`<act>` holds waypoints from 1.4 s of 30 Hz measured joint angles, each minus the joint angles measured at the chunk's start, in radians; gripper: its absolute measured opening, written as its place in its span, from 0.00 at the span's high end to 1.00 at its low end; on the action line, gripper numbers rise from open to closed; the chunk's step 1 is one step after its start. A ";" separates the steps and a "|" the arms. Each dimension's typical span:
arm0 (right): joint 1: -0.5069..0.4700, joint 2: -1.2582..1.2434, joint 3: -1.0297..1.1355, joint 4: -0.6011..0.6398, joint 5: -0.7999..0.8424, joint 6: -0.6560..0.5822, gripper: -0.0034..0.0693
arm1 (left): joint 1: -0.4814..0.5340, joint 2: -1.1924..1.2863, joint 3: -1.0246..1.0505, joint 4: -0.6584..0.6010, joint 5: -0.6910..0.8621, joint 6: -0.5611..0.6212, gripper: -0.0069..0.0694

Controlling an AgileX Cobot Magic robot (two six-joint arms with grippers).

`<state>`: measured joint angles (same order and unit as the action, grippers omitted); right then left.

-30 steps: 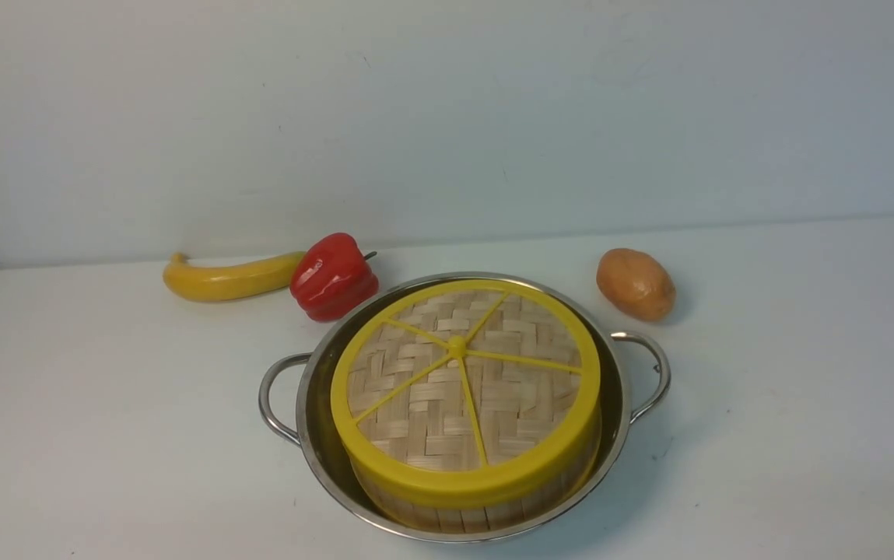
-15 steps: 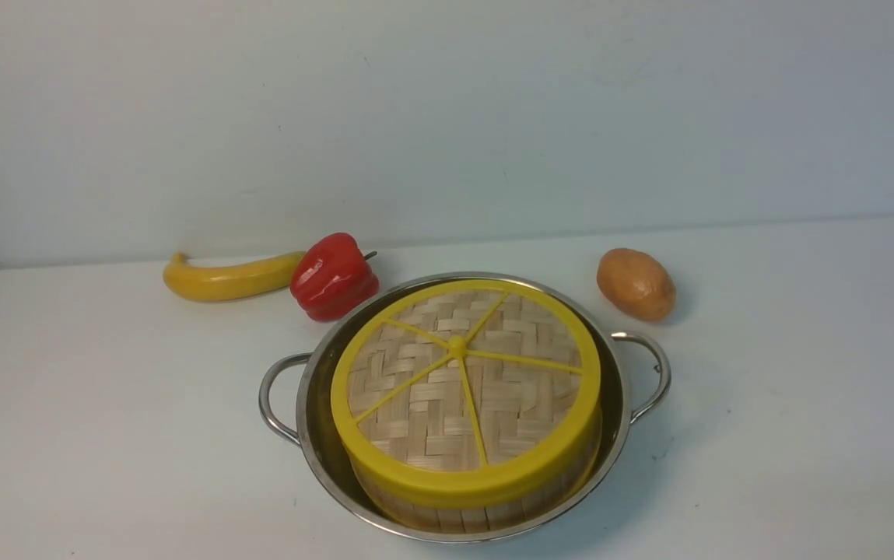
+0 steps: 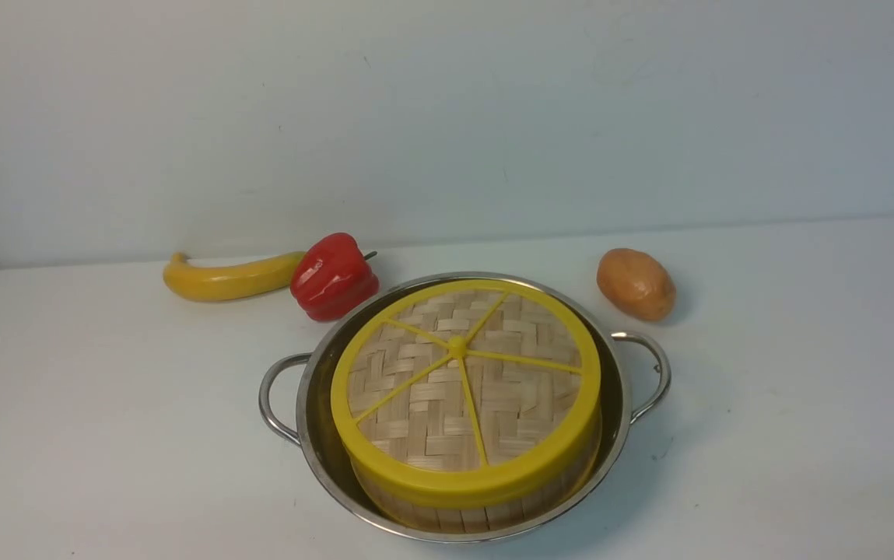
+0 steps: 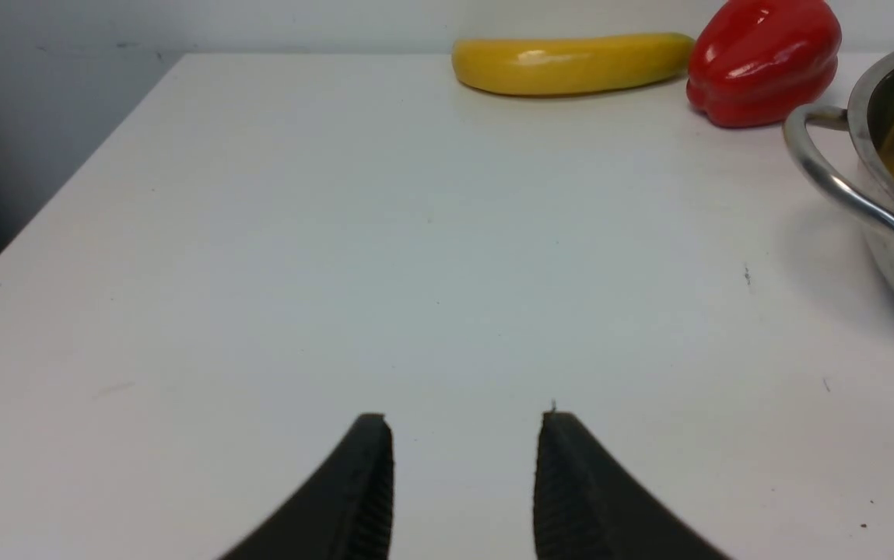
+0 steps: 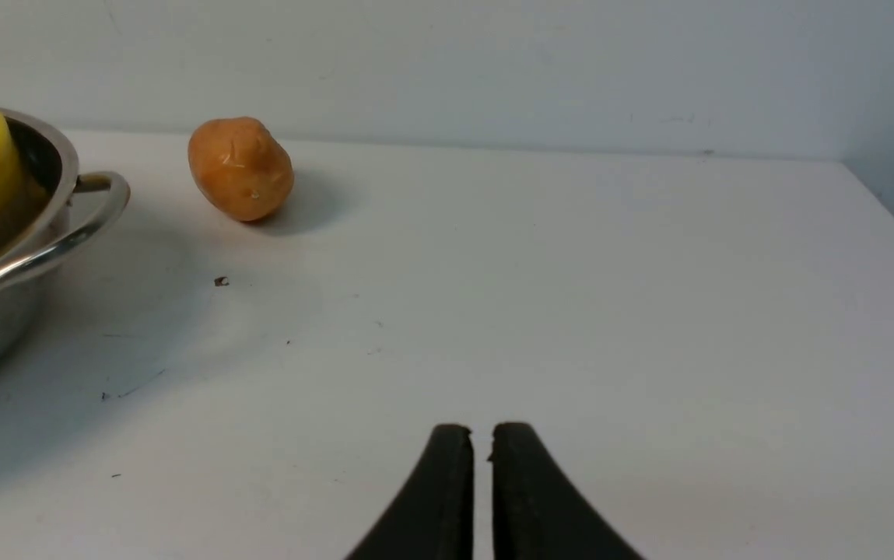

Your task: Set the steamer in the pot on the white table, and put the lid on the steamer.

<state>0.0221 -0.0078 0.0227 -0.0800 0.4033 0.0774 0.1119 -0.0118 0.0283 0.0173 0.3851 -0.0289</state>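
Front view shows the job looking finished: the pot sits near the front edge of the white table, midway between its left and right edges; the steamer stands inside it and the lid rests on top, though the lid looks slightly tilted, its near rim lower than its far rim. I judge that to be the main risk: if the lid is not seated evenly, a nudge to the pot could slide it off, and I cannot tell from here whether it is fully down all round. Going left to right, the banana and the red pepper lie toward the back edge, the pepper just beside the pot's far left rim, and the potato lies to the back right, near the right handle. Any careless sweep of mine could knock the pepper or potato against the pot. Neither of my arms shows in the front view. In the left wrist view my left pincer hangs low over bare table on the pot's left, aimed at the back edge, fingers apart with nothing between them. In the right wrist view my right pincer sits likewise on the pot's right, fingers nearly touching, only a sliver between them, gripping nothing.
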 joint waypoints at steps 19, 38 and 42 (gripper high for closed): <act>0.000 0.000 0.000 -0.007 0.000 0.000 0.89 | 0.000 0.000 0.000 0.000 0.000 0.000 0.58; 0.000 0.000 0.000 -0.007 0.000 0.000 0.88 | 0.000 0.000 0.000 0.000 0.000 0.000 0.58; 0.000 0.000 0.000 -0.007 0.000 0.000 0.88 | 0.000 0.000 0.000 0.000 0.000 0.000 0.58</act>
<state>0.0219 -0.0078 0.0227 -0.0873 0.4033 0.0774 0.1119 -0.0118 0.0283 0.0173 0.3851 -0.0289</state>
